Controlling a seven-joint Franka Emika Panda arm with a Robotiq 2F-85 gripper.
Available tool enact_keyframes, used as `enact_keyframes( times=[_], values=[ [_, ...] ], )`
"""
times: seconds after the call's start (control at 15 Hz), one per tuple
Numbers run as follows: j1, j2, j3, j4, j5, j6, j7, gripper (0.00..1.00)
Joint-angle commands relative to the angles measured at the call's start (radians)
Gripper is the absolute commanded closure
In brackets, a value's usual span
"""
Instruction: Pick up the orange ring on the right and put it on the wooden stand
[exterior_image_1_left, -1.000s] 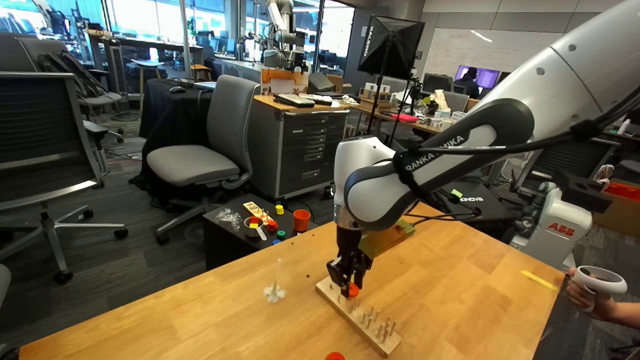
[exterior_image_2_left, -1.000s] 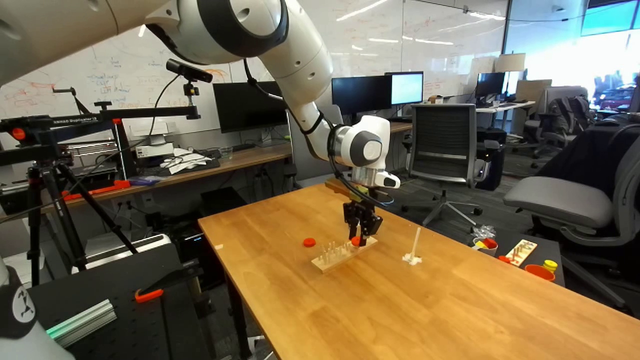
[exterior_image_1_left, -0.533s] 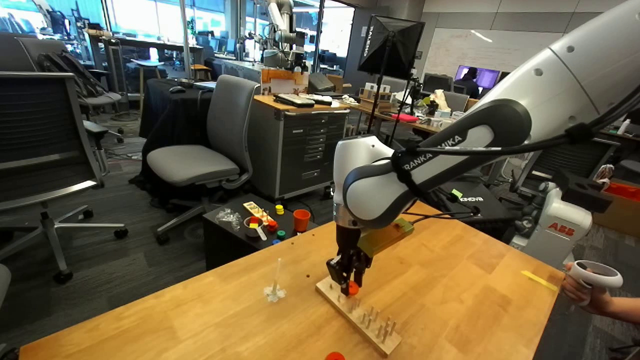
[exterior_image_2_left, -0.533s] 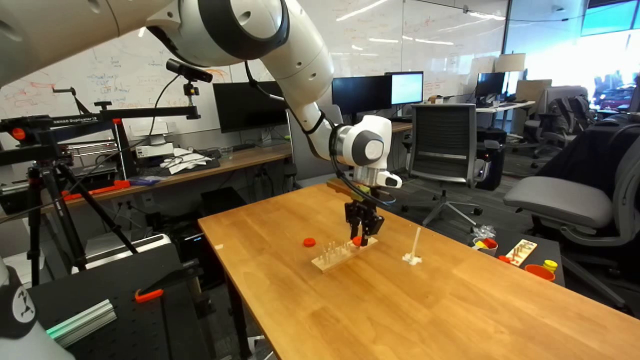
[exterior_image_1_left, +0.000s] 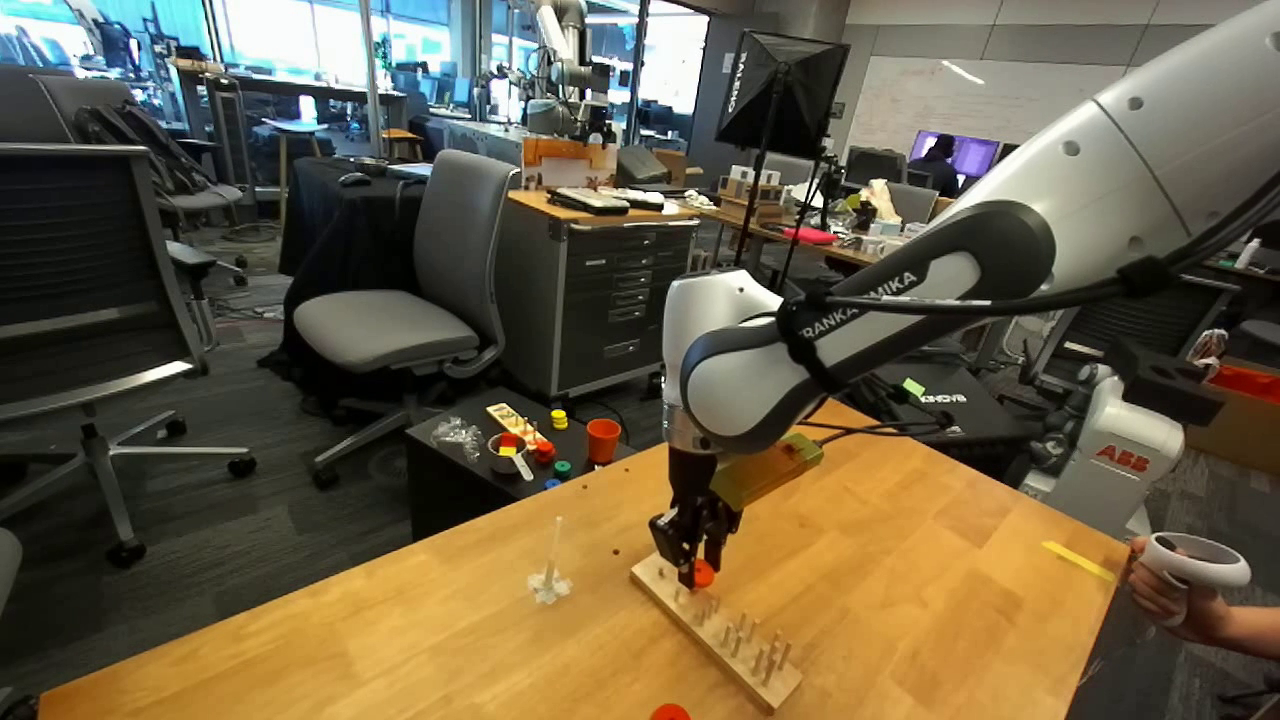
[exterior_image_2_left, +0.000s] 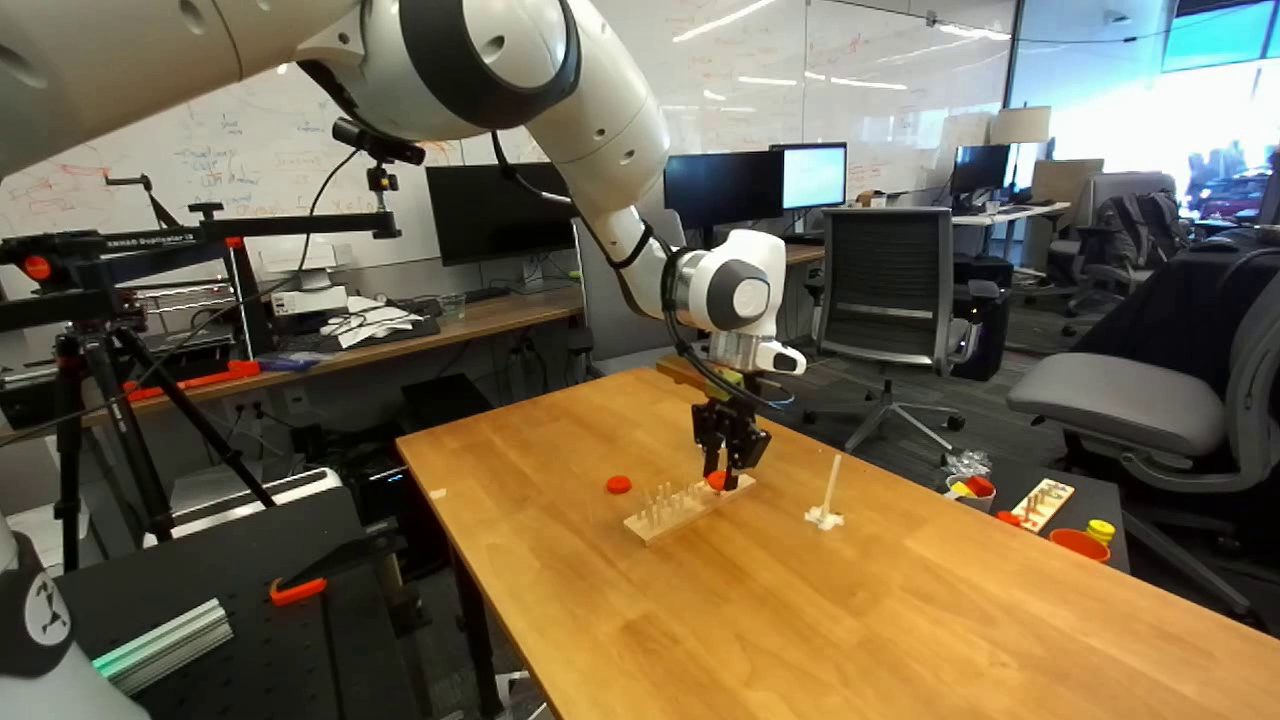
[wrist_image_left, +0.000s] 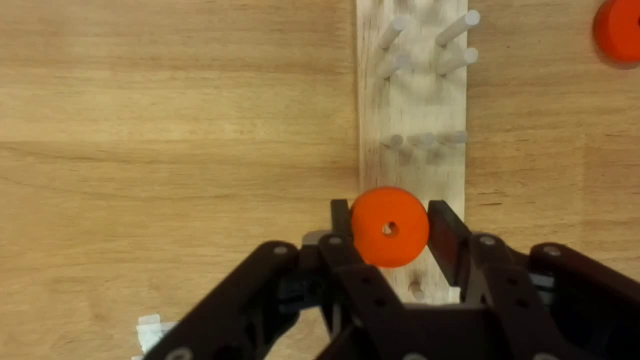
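The orange ring (exterior_image_1_left: 704, 573) is between the fingertips of my gripper (wrist_image_left: 389, 220), which is shut on it. The ring (wrist_image_left: 390, 245) lies flat, with its hole facing the wrist camera; something pale shows through the hole. My gripper (exterior_image_2_left: 720, 480) holds it over the sparsely pegged end of the wooden stand (exterior_image_2_left: 690, 512). The stand is a long light board with several upright pegs; its bare wood shows in the wrist view (wrist_image_left: 412, 175) and in an exterior view (exterior_image_1_left: 715, 637). Whether the ring touches a peg below it is hidden.
A second orange ring (exterior_image_2_left: 618, 484) lies on the table beside the stand; it also shows in the wrist view (wrist_image_left: 620, 32). A thin upright pin (exterior_image_2_left: 832, 485) is taped to the table. A side table (exterior_image_1_left: 450, 510) holds toys and cups. A person's hand holds a white controller (exterior_image_1_left: 1200, 558).
My gripper has shifted slightly with the orange ring, along the stand toward its sparsely pegged end. The second ring and the stand have not moved. The person's hand moved a little.
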Motion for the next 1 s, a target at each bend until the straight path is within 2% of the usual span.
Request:
enact_keyframes(
  times=[0.0, 0.93],
  values=[
    [0.005, 0.040, 0.002, 0.067, -0.015, -0.040, 0.008, 0.82],
    [0.006, 0.051, 0.011, 0.081, -0.011, -0.056, 0.007, 0.82]
  ],
)
